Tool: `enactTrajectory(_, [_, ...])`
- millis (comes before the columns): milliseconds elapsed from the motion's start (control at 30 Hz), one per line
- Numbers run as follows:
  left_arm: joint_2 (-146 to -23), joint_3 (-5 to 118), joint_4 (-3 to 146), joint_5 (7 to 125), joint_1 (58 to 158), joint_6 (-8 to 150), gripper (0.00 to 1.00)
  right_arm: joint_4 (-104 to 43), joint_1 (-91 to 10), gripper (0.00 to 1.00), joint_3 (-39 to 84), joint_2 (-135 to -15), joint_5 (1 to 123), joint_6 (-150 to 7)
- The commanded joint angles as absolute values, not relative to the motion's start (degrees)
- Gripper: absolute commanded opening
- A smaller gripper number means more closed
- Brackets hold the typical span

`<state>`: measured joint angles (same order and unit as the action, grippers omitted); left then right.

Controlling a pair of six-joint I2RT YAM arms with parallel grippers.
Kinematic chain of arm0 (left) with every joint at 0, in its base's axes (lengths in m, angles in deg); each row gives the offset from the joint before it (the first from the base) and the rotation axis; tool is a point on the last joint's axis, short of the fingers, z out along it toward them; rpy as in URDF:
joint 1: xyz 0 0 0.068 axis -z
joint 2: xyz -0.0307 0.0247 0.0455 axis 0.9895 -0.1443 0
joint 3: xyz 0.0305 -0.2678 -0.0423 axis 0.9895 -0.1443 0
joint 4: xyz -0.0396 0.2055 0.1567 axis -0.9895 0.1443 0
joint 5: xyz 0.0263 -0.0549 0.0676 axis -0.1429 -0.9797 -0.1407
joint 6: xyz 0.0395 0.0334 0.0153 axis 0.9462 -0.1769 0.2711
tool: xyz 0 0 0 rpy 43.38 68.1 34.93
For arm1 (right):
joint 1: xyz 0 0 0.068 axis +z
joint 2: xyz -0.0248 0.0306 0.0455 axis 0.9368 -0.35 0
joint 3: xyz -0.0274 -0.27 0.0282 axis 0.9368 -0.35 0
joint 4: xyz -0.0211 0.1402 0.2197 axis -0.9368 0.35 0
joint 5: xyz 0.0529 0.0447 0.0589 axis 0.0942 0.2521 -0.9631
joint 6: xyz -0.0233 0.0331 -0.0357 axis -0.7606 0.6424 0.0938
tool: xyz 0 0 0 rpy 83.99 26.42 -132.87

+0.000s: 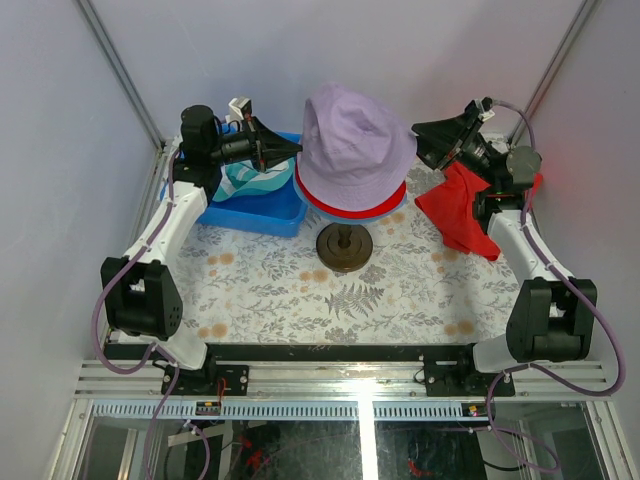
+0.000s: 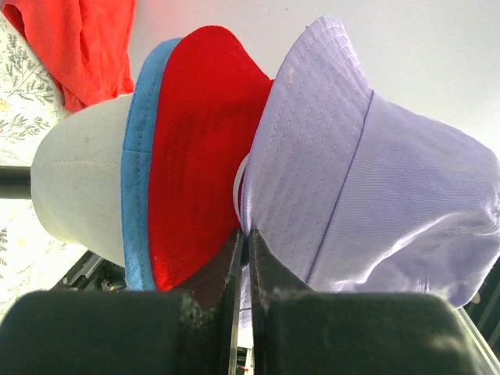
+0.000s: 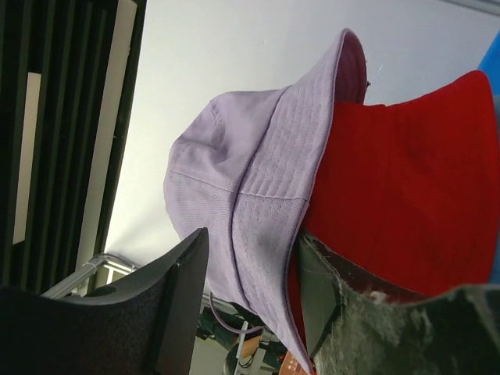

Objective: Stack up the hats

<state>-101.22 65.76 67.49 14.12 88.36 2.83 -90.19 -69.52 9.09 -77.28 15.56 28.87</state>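
Left wrist: left gripper [image 2: 246,269] pinched near-shut on lilac hat [image 2: 375,172] brim. Right gripper [image 3: 250,293] is half open, straddling opp. brim, not clamped. Lilac hat sits atop red hat [image 2: 203,156] + blue hat [image 2: 139,172] on mannequin head [image 2: 78,180]. Prob. light, floppy cloth; take by brim edges.

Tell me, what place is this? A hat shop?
Probably a robot test lab, not a shop: two black-and-white robot arms bolted to a floral-covered table, plain white walls around it, and a pale lilac cloth bucket hat for practice.
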Motion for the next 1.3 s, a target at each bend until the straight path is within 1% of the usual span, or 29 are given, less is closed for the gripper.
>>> enactTrajectory(0, [-101.9,68.5,66.9,13.1,88.9,3.0,0.00,-92.0,-68.7,0.54,10.4,-76.9,14.5,28.8])
enactTrajectory(67, [-101.9,68.5,66.8,13.0,89.0,3.0,0.00,-91.5,-68.8,0.51,10.3,-76.7,14.8,28.5])
enactTrajectory(133, [-102.0,68.3,66.8,12.9,89.0,3.0,0.00,-90.6,-68.5,0.42,10.4,-76.7,15.3,27.8])
enactTrajectory(200, [-101.9,67.8,66.8,12.9,89.0,3.1,0.00,-90.2,-68.3,0.36,10.7,-77.0,15.9,27.2])
enactTrajectory(367, [-101.7,66.8,66.2,12.7,89.2,3.1,0.00,-88.8,-66.9,0.29,13.0,-79.1,17.4,25.6])
enactTrajectory(400, [-101.6,66.8,66.1,12.6,89.2,3.1,0.00,-88.6,-66.5,0.27,13.7,-79.7,17.7,25.4])
enactTrajectory(467, [-101.6,66.7,66.0,12.6,89.2,3.1,0.00,-88.6,-65.7,0.19,15.0,-81.0,18.2,25.2])
enactTrajectory(567, [-101.6,66.4,65.8,12.3,89.2,3.1,0.00,-88.2,-65.3,0.03,15.8,-81.9,18.4,24.7])
enactTrajectory(600, [-101.6,66.1,65.8,12.3,89.2,3.1,0.00,-87.1,-65.4,0.02,15.1,-81.6,18.2,23.8])
enactTrajectory(667, [-101.7,65.0,65.1,12.3,89.2,3.2,0.00,-83.7,-65.7,0.00,13.4,-80.4,17.9,20.5])
enactTrajectory(833, [-101.7,61.1,62.8,12.0,89.1,2.8,0.00,-77.6,-67.5,0.00,7.0,-76.7,17.2,14.0])
enactTrajectory(1100, [-101.3,57.5,62.4,11.8,89.0,4.0,0.00,-66.3,-68.3,0.00,4.4,-74.6,16.4,3.3])
enactTrajectory(1267, [-100.5,54.9,63.0,11.7,88.3,5.3,0.00,-59.2,-68.3,0.00,0.5,-72.3,16.5,-3.5])
